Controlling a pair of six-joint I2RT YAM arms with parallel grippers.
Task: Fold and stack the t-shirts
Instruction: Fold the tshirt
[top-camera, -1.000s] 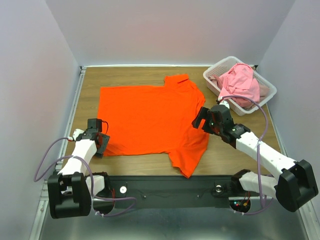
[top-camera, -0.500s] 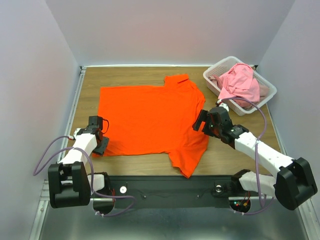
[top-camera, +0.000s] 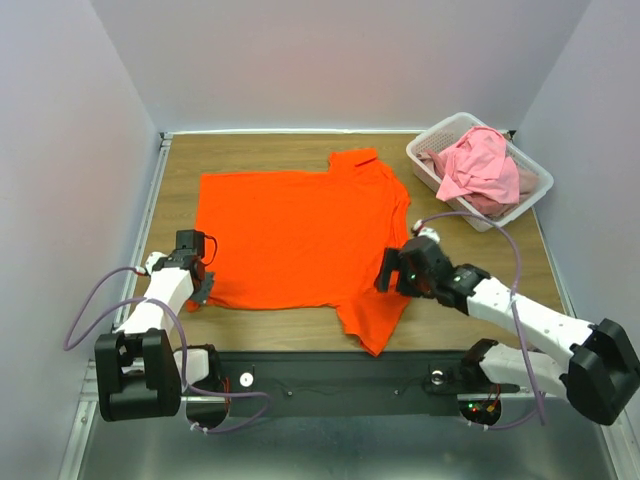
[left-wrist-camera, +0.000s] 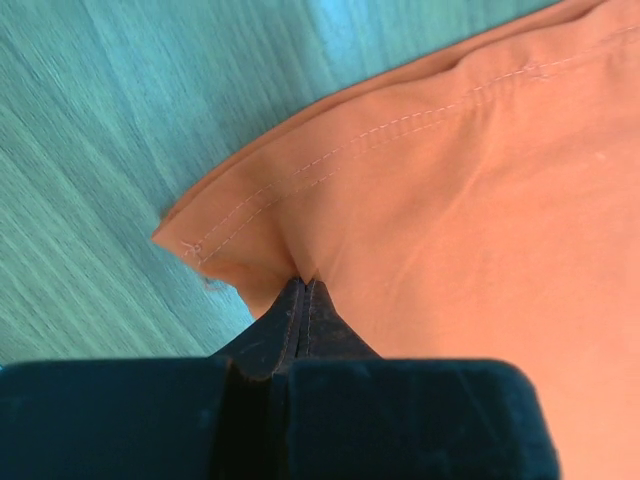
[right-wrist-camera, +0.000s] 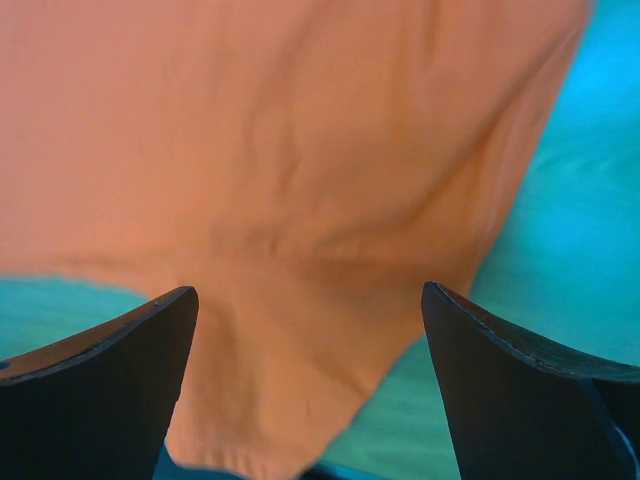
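Observation:
The orange t-shirt (top-camera: 300, 235) lies spread flat on the wooden table, one sleeve pointing toward the near edge. My left gripper (top-camera: 205, 287) is shut on its near left hem corner (left-wrist-camera: 250, 250); the black fingertips (left-wrist-camera: 290, 320) pinch the cloth just inside the stitched hem. My right gripper (top-camera: 388, 272) hovers open over the near sleeve (right-wrist-camera: 300, 300), its two black fingers wide apart with orange cloth between and below them. The pink t-shirt (top-camera: 480, 170) lies crumpled in the basket at the far right.
The white lattice basket (top-camera: 430, 150) stands at the far right corner by the wall. Purple cables (top-camera: 500, 235) loop from both arms. A metal rail (top-camera: 150, 210) borders the table's left side, and the arms' base bar (top-camera: 330, 375) runs along the near edge.
My left gripper has closed on the orange shirt's hem corner. My right gripper has moved left and nearer, from beside the shirt's right edge to above the near sleeve, still open.

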